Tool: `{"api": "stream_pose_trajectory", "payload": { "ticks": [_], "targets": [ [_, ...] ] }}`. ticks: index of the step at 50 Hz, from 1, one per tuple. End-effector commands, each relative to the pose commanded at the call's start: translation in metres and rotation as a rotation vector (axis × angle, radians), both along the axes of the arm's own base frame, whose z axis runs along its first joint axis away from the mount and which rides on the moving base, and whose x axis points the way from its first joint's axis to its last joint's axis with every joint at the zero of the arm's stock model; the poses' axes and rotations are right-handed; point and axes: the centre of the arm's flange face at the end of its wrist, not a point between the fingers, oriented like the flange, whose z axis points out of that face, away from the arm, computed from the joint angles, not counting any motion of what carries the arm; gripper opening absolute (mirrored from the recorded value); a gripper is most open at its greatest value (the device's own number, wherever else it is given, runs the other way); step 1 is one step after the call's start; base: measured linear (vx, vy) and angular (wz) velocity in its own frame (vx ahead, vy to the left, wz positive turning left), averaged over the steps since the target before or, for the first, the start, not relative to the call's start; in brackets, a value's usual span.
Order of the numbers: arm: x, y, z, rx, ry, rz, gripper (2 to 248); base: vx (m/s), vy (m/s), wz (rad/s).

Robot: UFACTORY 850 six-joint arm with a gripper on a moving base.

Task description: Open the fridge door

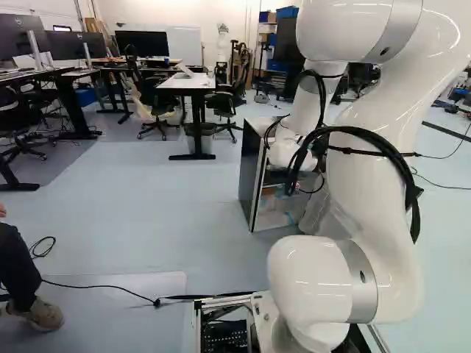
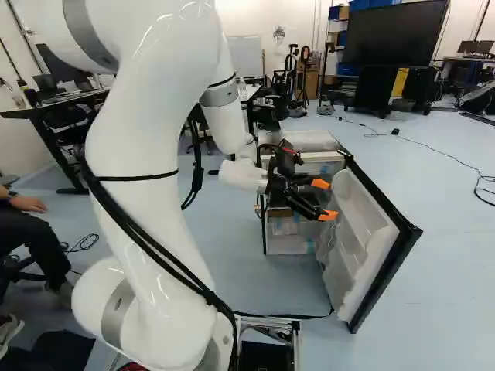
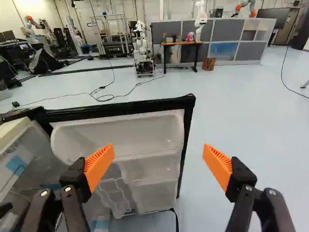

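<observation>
One fridge (image 1: 252,175) stood on the pale floor (image 2: 456,232), ahead of the base and right of the middle of the left base view. Its one door (image 2: 385,267) was already wide open, swung out on the fridge's right side in the right base view, its free edge nearer the base than the cabinet. The door's white inner face carried at least two bins (image 3: 120,135), one above another, and a black trim ran round its rim. The one white arm (image 2: 143,147) reached out to the left of the door, and its pincer (image 2: 325,199) was beside that inner face. The two fingers stood wide apart with nothing gripped between their two orange pads (image 3: 100,166); one pad showed against the door in the wrist view, the other against bare floor beyond the free edge. Whether the lower pad brushed the inner face was hard to judge from the right base view. Farther off in the left base view were one white-topped desk (image 1: 184,83) and two black chairs, one on its left and one on its right (image 1: 226,101). Far ahead of the pincer, past the door, stood another robot (image 3: 143,52), left of one wooden-topped desk (image 3: 181,43).
</observation>
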Motion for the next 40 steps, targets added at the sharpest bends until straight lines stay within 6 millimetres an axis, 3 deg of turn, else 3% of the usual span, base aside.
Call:
{"api": "stream_pose_trajectory", "payload": {
  "ticks": [40],
  "targets": [
    [-0.008,0.023,0.018,-0.001,-0.034,0.280,247,0.000,0.000,0.000]
  ]
}}
